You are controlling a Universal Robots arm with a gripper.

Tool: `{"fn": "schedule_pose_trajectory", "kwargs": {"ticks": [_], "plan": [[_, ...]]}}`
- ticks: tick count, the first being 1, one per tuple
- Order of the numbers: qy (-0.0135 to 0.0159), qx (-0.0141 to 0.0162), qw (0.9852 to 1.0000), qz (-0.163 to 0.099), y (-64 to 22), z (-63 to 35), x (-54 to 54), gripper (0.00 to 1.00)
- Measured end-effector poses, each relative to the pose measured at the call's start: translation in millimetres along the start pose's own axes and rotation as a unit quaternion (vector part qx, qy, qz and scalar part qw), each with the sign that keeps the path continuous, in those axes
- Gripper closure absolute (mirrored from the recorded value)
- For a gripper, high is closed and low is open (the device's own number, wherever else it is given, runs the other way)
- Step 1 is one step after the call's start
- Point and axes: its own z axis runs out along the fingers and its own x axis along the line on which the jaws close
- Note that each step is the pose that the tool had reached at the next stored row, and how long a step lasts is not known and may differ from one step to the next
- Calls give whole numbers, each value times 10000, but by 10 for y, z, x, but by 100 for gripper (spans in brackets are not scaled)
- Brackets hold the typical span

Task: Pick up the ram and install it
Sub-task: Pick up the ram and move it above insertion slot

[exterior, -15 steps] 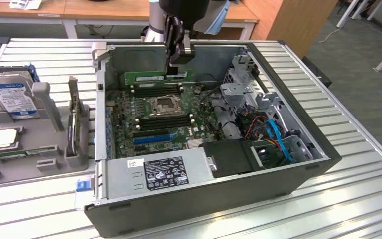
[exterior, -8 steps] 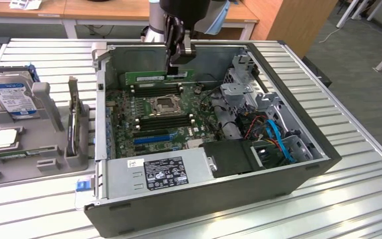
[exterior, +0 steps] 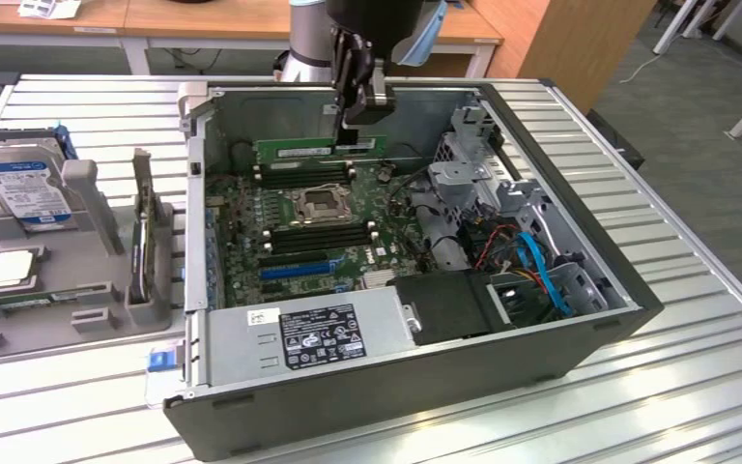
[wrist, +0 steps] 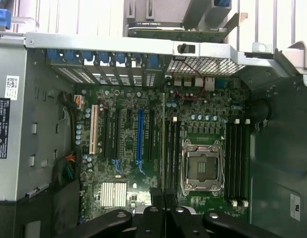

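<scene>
We see the arm (exterior: 371, 19) reaching in from above, wrist pointing straight down. Claw (exterior: 360, 118) pinched on the ram (exterior: 320, 147), fingers (wrist: 156, 199) nearly together.

Robotics lab inside an office-like room. Slatted metal bench (exterior: 706, 387) carrying an opened computer case (exterior: 385, 396), with a grey parts fixture (exterior: 36, 333) near the edge at the exterior view's left. Wooden desks (exterior: 204, 17) past the far edge, grey carpet (exterior: 694, 87) alongside.

In the case (exterior: 500, 372), ram (exterior: 321, 147) over motherboard (exterior: 390, 198)
</scene>
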Motion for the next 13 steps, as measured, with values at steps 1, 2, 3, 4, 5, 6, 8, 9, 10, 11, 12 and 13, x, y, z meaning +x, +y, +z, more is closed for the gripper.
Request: {"fn": "schedule_pose_trajectory", "kwargs": {"ticks": [1, 2, 3, 4, 5, 6, 8, 9, 10, 11, 12, 13], "plan": [[0, 0, 10000, -1, -16, -1, 1, 89], [0, 0, 10000, -2, -32, -2, 2, 89], [0, 0, 10000, -3, -49, -3, 3, 89], [0, 0, 10000, -4, -62, -4, 4, 89], [0, 0, 10000, -3, -76, -4, 5, 89], [0, 0, 10000, -4, -82, -5, 5, 89], [0, 0, 10000, -4, -82, -5, 5, 89], [0, 0, 10000, -4, -82, -5, 5, 89], [0, 0, 10000, -4, -82, -5, 5, 89], [-1, 0, 10000, -4, -82, -3, 5, 89], [-2, 1, 10000, -4, -83, 4, 5, 89], [-1, 0, 10000, -4, -83, 15, 6, 89]]}}
